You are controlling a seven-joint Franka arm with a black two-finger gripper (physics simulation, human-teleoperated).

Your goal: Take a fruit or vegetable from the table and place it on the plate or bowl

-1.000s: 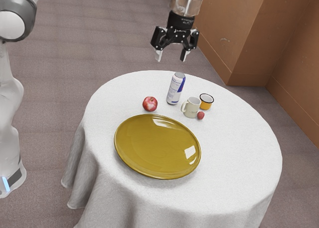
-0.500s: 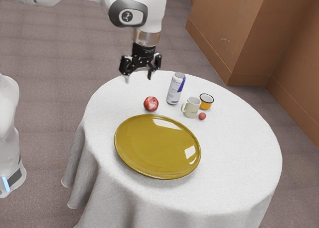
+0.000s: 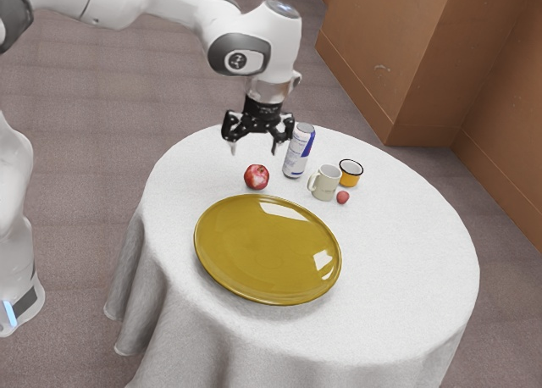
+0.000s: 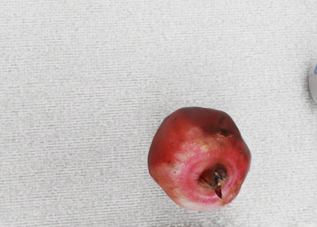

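Observation:
A red pomegranate (image 3: 256,176) lies on the white tablecloth just behind the yellow plate (image 3: 268,247). From the wrist camera the pomegranate (image 4: 199,158) sits close under my hand, its dark calyx turned toward the camera. My black gripper (image 3: 253,145) hangs open right above the fruit and a little behind it, with clear air between the fingertips and the fruit. Nothing is between the fingers. A small red fruit (image 3: 342,197) rests beside the white mug.
A blue and white can (image 3: 298,150) stands upright just to the exterior view's right of my gripper. A white mug (image 3: 325,182) and a yellow mug (image 3: 351,172) stand past it. Brown walls (image 3: 423,49) rise behind the round table (image 3: 398,261).
My arm swung from high above the can toward the exterior view's left, then came back right and down over the pomegranate. The fingers stayed open. The things on the table kept their places.

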